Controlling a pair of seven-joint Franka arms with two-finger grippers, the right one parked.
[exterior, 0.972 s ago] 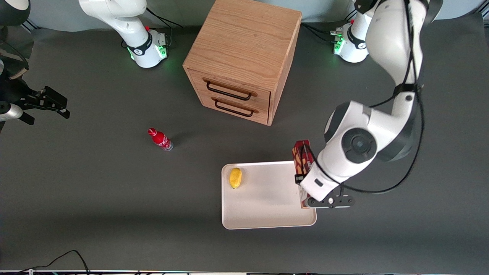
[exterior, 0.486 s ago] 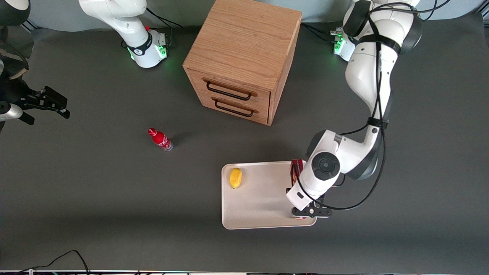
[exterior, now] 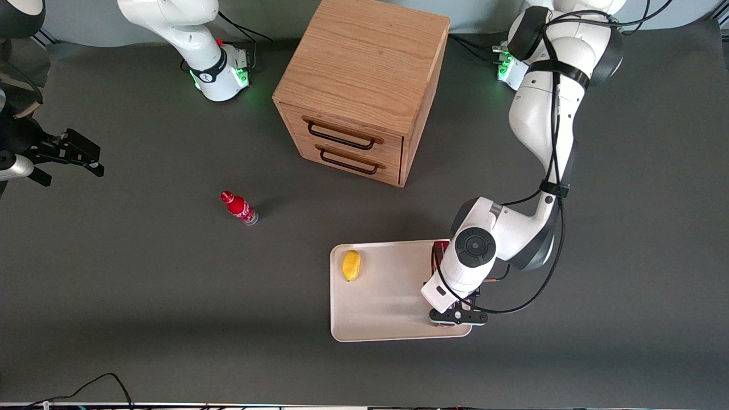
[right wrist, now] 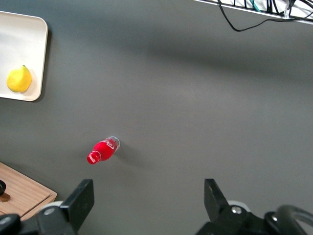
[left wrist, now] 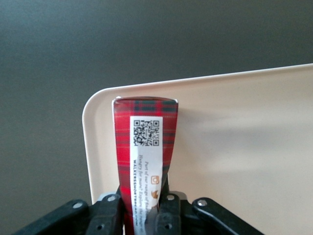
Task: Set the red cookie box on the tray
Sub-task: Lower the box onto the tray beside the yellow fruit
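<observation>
Red cookie box (left wrist: pixel 145 147) clamped in end effector (left wrist: pixel 145 205), along tray (exterior: pixel 387 307) edge, lemon (exterior: pixel 351 265) well apart.

Red-and-green tartan cookie box (left wrist: pixel 144 147) with white label, cream tray (left wrist: pixel 244 147), black gripper (left wrist: pixel 143 215), yellow lemon (exterior: pixel 351 265)

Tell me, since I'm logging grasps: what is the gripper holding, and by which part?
The gripper, over the tray, is shut on the red cookie box, pinching its broad faces near the middle.
</observation>
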